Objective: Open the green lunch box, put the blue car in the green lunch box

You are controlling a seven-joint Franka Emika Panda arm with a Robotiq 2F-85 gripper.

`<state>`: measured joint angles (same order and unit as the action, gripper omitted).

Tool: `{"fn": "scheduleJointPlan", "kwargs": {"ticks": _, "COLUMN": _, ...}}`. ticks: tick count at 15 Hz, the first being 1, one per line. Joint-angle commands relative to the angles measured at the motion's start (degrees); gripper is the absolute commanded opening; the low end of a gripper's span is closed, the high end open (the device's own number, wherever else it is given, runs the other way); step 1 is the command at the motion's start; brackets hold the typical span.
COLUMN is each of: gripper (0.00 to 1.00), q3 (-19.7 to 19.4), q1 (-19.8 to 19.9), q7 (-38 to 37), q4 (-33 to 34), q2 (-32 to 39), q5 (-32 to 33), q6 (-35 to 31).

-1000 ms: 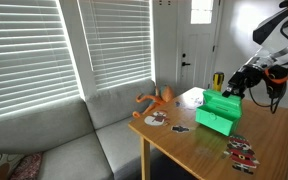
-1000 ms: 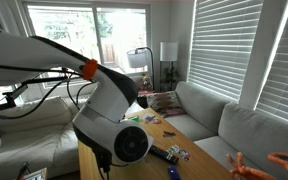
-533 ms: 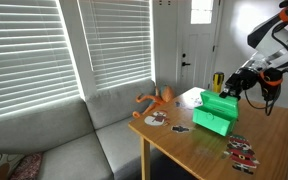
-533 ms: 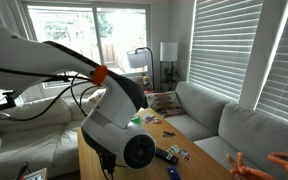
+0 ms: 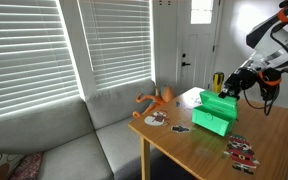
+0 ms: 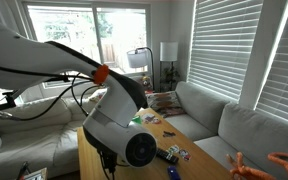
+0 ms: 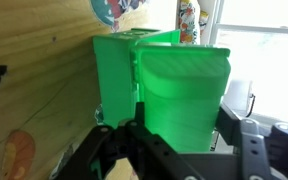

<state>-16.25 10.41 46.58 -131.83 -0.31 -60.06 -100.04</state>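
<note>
With the tool point(image 7: 180, 136), gripped the raised lid point(image 7: 184, 85) of the green lunch box point(image 5: 213, 119): jaws part-closed, one on each side of the lid, at the bottom centre of the wrist view. Found the wooden table point(image 5: 199, 152) at the lower right in an exterior view, with the box standing on it right of centre, lid up but seemingly not laid fully back. Judged the opening step to be in hand and close to done. Reckoned the next move to call for carrying the lid right over, letting go, then going for the blue car. Noted an orange toy point(image 5: 158, 98) near the middle of that frame. Could not pick the car out for sure; saw a small dark sticker point(image 5: 181, 128) just left of the box, too small to make out. Made out colourful print on a sticker or card point(image 7: 190, 20) at the top of the wrist view, but read no brand, label or word anywhere.
</note>
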Motion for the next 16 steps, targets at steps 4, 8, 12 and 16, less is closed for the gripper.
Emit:
{"fn": "scheduleJointPlan", "kwargs": {"ticks": 4, "gripper": 0.44, "q3": 1.9, "q1": 0.7, "q7": 2.2, "q4": 0.5, "q2": 1.5, "q5": -0.6, "q6": 1.3}}
{"fn": "scheduleJointPlan", "kwargs": {"ticks": 8, "gripper": 0.44, "q3": 2.1, "q1": 1.0, "q7": 3.1, "q4": 0.9, "q2": 1.8, "q5": -0.3, "q6": 3.0}}
{"fn": "scheduleJointPlan", "kwargs": {"ticks": 12, "gripper": 0.44, "q3": 2.0, "q1": 1.2, "q7": 4.5, "q4": 1.2, "q2": 1.7, "q5": -0.5, "q6": 5.7}}
{"fn": "scheduleJointPlan", "kwargs": {"ticks": 16, "gripper": 0.44, "q3": 1.8, "q1": 1.5, "q7": 5.6, "q4": 1.3, "q2": 1.8, "q5": -1.2, "q6": 7.7}}
